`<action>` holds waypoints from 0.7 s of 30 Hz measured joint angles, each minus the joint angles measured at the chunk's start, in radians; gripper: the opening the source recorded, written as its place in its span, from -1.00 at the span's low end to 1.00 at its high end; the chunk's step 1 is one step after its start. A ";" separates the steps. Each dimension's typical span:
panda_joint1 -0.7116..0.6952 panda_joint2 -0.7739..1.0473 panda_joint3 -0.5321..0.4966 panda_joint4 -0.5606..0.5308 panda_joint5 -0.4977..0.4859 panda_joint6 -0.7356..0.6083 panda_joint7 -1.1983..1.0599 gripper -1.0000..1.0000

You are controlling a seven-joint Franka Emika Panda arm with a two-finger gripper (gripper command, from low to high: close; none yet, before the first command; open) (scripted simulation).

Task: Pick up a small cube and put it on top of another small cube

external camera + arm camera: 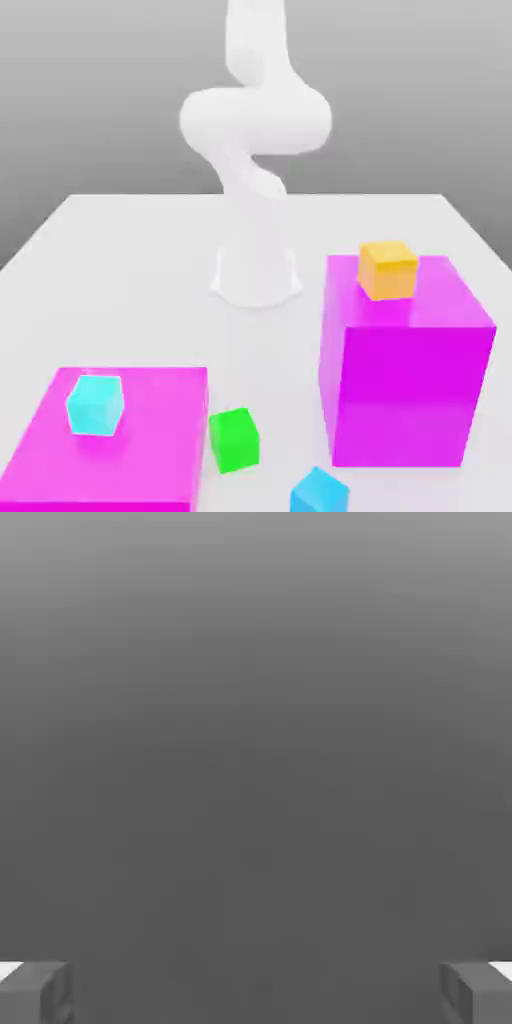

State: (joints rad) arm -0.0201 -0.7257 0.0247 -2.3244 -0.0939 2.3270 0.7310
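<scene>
Resting on table: green cube; hand view: pincer spread wide.

The small cube is a plain bright green, and the cube on the low block is pale cyan, while the cube at the near edge is a deeper sky blue. Both the low block and the tall block are vivid magenta, and the tall one carries an orange cube. The tabletop is pale grey-white, the arm plain white, and the hand's fingers are dull grey
</scene>
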 joint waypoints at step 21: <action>-0.048 0.626 -0.077 -0.204 -0.399 0.226 -0.864 0.00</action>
State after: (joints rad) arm -0.0683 -0.0996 -0.0523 -2.5280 -0.4933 2.5531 -0.1333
